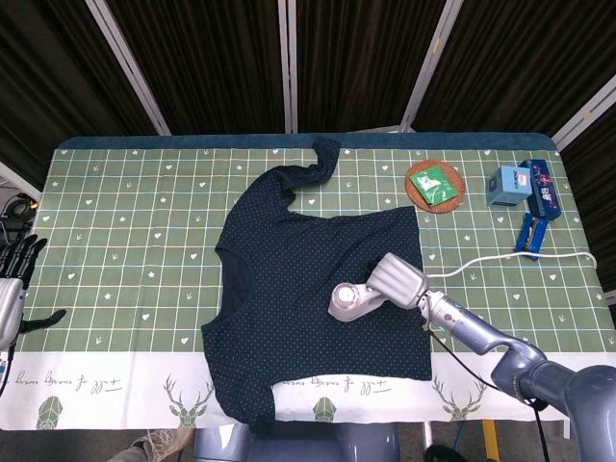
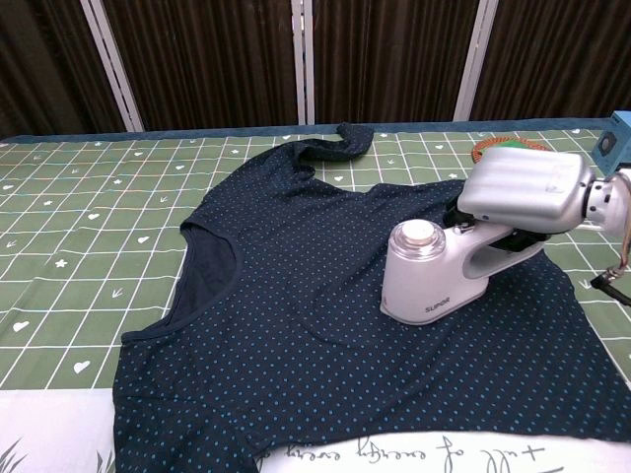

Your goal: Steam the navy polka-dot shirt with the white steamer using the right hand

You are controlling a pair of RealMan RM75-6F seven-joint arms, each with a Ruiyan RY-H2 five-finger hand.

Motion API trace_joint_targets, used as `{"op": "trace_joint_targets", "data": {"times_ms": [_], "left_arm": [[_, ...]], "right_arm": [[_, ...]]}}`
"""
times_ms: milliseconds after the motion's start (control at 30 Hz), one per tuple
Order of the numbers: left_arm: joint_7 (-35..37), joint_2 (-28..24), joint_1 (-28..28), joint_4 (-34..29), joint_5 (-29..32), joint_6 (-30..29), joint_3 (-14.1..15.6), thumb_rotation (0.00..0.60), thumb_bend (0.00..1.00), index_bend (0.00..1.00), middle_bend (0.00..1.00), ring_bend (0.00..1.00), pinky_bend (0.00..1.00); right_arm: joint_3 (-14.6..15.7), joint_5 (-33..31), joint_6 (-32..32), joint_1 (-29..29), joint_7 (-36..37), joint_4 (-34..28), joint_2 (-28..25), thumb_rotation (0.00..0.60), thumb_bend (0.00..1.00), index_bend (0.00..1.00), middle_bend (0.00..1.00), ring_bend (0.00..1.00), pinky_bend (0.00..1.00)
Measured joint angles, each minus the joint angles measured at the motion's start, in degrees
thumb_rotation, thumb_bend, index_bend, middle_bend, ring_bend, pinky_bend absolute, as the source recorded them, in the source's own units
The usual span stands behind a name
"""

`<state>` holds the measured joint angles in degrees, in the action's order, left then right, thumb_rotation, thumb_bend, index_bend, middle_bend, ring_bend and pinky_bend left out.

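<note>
The navy polka-dot shirt (image 1: 298, 279) (image 2: 296, 305) lies flat on the green checked table, one sleeve bunched toward the far edge. The white steamer (image 1: 353, 300) (image 2: 434, 276) stands on the shirt's right half with its head down on the fabric. My right hand (image 1: 397, 279) (image 2: 523, 187) grips the steamer's handle, fingers wrapped over the top. My left hand (image 1: 13, 274) hangs beyond the table's left edge, fingers spread, holding nothing.
The steamer's white cord (image 1: 510, 258) runs off to the table's right edge. At the back right sit a round coaster with a green card (image 1: 435, 184), a small blue box (image 1: 507, 185) (image 2: 617, 143) and blue items (image 1: 531, 234).
</note>
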<state>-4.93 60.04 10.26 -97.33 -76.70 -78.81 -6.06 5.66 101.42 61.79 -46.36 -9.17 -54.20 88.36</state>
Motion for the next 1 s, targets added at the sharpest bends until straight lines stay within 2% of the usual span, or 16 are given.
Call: {"op": "trace_joint_targets", "data": {"times_ms": [367, 1000], "left_arm": [[-0.05, -0.02, -0.06, -0.26, -0.12, -0.17, 0.07, 0.6, 0.0, 0.0, 0.0, 0.0, 0.0], [0.5, -0.19, 0.02, 0.05, 0.27, 0.11, -0.06, 0.6, 0.0, 0.0, 0.0, 0.0, 0.0]], "right_arm": [[0.69, -0.39, 1.86, 2.16, 6.21, 5.26, 2.99, 0.6, 0.87, 0.65, 0.59, 0.64, 0.88], [-1.19, 0.13, 1.01, -0.34, 4.32, 2.76, 6.99, 0.6, 0.87, 0.65, 0.59, 0.64, 0.88]]}}
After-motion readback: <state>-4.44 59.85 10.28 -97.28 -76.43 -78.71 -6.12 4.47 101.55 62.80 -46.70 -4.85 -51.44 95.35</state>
